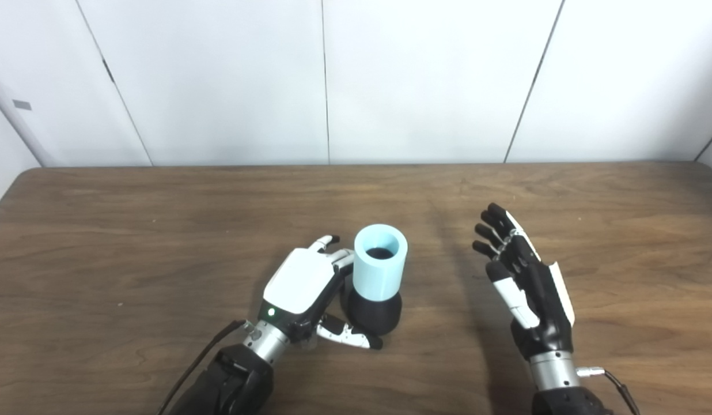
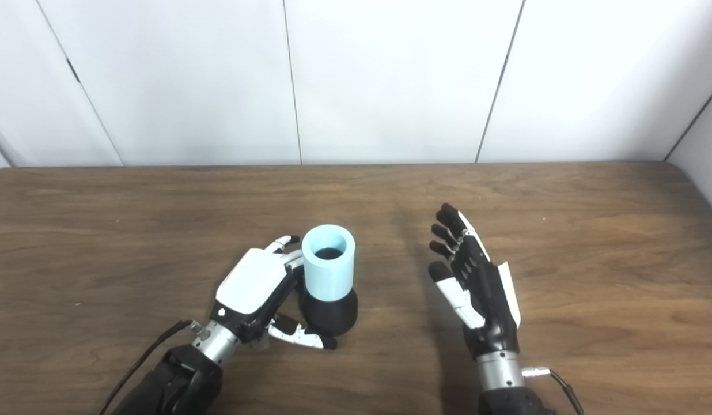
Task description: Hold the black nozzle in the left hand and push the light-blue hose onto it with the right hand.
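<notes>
Tabletop (image 1: 160, 219): left hand (image 1: 301, 285) seemingly grips nozzle (image 1: 372, 314) under hose (image 1: 380, 262); right hand (image 1: 526, 282) open.

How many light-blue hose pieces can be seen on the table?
1. The light-blue hose stands upright on the black nozzle, next to the left hand. No other piece is visible, and little could hide one.

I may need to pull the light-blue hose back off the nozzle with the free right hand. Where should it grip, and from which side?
Probably the bare upper wall of the light-blue hose, approached from its right. It stands upright on the black nozzle, the left hand crowds its left side, and the open right hand already faces it across bare table.
</notes>
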Tool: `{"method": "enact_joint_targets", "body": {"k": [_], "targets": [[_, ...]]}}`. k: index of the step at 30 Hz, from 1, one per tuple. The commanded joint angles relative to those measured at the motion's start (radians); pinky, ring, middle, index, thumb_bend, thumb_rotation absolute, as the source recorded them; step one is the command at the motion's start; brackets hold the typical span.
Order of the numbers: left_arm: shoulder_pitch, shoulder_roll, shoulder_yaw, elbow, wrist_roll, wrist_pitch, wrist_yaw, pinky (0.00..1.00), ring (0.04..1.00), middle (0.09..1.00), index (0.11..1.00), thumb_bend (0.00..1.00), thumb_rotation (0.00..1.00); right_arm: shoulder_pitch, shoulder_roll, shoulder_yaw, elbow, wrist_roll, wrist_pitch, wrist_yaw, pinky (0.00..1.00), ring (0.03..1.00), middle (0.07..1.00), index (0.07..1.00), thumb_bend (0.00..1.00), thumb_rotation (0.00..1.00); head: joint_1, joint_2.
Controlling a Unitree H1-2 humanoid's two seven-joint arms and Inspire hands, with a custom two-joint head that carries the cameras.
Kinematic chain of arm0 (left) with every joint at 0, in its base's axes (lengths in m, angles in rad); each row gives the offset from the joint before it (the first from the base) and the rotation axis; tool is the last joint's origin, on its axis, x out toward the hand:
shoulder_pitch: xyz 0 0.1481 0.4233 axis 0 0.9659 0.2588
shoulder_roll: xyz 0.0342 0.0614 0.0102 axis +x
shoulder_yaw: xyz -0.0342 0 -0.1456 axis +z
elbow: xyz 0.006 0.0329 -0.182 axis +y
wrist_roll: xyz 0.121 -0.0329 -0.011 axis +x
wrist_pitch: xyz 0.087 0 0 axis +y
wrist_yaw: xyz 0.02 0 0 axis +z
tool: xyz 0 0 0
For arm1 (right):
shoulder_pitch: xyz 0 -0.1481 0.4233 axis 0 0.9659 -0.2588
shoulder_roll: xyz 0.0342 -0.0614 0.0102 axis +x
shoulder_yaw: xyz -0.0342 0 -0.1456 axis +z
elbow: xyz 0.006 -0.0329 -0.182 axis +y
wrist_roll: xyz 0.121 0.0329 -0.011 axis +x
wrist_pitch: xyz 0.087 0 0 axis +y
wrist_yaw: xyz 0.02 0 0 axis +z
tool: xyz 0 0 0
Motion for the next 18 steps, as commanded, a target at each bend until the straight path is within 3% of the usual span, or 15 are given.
{"method": "enact_joint_targets", "body": {"k": [1,5,10,18], "targets": [[0.043,0.030,-0.008,0.049,0.009,0.062,-0.099,0.94,0.837,0.823,0.811,1.00,0.32,-0.018,-0.003,-0.004,-0.030,-0.001,-0.011,0.007,0.81,0.873,0.893,0.874,0.70,0.70,0.001,0.001],[0.047,0.026,0.007,0.040,-0.024,0.061,-0.092,0.99,0.932,0.909,0.890,1.00,0.40,-0.021,-0.009,-0.004,-0.027,-0.004,-0.006,0.011,0.83,0.880,0.897,0.885,0.72,0.71,0.001,-0.002],[0.049,0.028,0.037,0.004,-0.130,0.086,-0.181,1.00,0.997,0.990,0.973,1.00,0.46,-0.022,-0.007,-0.005,-0.026,-0.006,-0.004,0.011,0.82,0.877,0.897,0.886,0.74,0.70,-0.001,-0.002],[0.041,0.044,0.154,-0.042,-0.513,0.145,-0.376,1.00,1.000,1.000,1.000,1.00,0.55,-0.023,-0.013,-0.004,-0.020,-0.009,0.000,0.017,0.85,0.900,0.913,0.898,0.77,0.72,-0.002,-0.003]]}}
